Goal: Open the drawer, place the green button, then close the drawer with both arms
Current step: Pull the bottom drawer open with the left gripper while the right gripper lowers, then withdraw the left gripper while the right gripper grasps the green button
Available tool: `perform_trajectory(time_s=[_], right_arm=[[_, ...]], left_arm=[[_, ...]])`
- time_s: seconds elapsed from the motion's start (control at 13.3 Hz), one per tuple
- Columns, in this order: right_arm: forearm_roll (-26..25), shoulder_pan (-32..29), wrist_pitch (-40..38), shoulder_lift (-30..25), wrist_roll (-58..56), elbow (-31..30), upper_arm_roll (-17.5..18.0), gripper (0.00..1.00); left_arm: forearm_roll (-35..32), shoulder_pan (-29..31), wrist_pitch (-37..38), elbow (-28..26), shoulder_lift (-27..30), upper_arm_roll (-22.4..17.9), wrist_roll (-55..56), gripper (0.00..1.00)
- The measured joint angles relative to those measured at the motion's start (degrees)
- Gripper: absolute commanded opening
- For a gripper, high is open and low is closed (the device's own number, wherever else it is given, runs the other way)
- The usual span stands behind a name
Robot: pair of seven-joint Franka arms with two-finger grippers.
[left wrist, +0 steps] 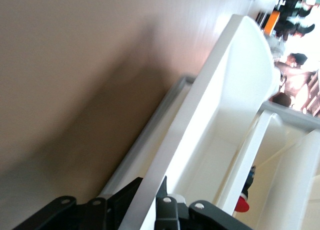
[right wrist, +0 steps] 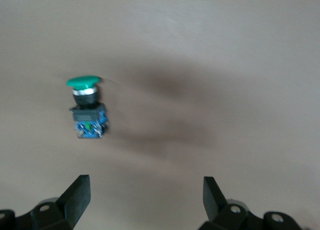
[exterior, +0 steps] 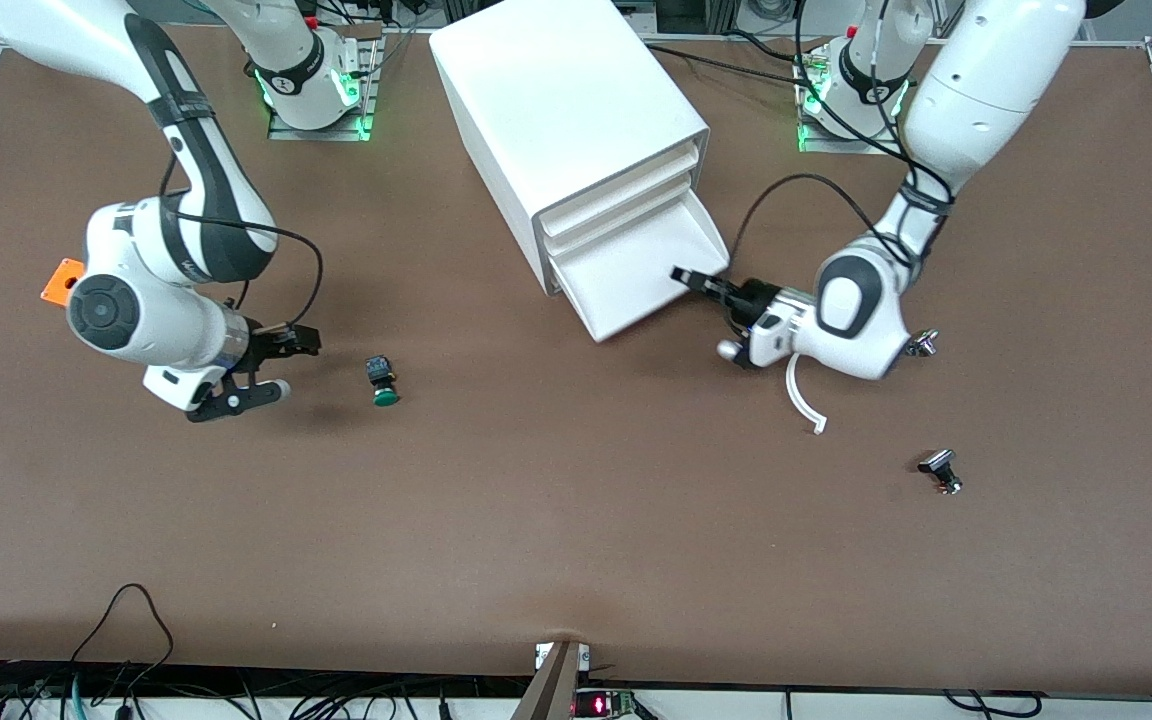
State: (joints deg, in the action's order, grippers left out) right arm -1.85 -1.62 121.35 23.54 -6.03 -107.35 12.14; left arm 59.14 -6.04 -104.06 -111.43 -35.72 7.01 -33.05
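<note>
The drawer (exterior: 626, 285), the lowest one of the white cabinet (exterior: 566, 110), stands pulled out and shows a bare white floor. My left gripper (exterior: 693, 279) is shut on the drawer's front wall toward the left arm's end. In the left wrist view that thin white wall (left wrist: 200, 120) runs between the fingers of the left gripper (left wrist: 150, 196). The button (exterior: 382, 381), with a green cap and a dark blue body, lies on its side on the brown table toward the right arm's end. My right gripper (exterior: 286, 367) hovers low beside it, open and holding nothing. The right wrist view shows the button (right wrist: 86, 109) ahead of the right gripper (right wrist: 146, 190), off to one side.
A black button with a red tip (exterior: 941, 470) lies inside the white cabinet. A small silvery knob (exterior: 924, 345) sits beside the left wrist. An orange piece (exterior: 62, 280) lies by the right arm. Two upper drawer fronts are shut.
</note>
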Motion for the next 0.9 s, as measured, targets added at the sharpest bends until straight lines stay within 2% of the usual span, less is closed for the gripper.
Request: perform_trajectory(time_s=[0.07,0.15,0.22,0.45,0.67,0.9], right_arm=[[0.0,0.0,2.0,0.7,-0.1,-0.6,0.9,1.0],[0.0,0.2,3.5,1.3,-0.1,-0.9,1.6,1.0],[-0.1,0.4,4.9,1.9,-0.2,-1.3,2.1,1.0],[-1.1,2.0,9.1,3.5,-0.6,-2.5,2.3,1.0],[-1.6,2.8,16.8,4.8,-0.6,-6.5,2.3,1.0],[-1.7,3.3,21.2,5.9,-0.6,-9.5,2.3,1.0]], left_arm=[[-0.2,0.3,0.1,1.3,0.0,-1.4,0.0,0.19],[-0.2,0.4,0.1,2.1,0.0,-2.0,0.0,0.82],[-0.2,0.4,0.0,2.3,0.0,-2.1,0.0,1.0],[0.0,0.3,-2.8,3.1,0.0,-2.1,1.3,1.0],[0.0,0.3,-4.1,5.0,0.4,-2.3,1.4,1.0],[-6.7,2.4,-7.2,7.8,4.2,-2.5,1.6,1.0]])
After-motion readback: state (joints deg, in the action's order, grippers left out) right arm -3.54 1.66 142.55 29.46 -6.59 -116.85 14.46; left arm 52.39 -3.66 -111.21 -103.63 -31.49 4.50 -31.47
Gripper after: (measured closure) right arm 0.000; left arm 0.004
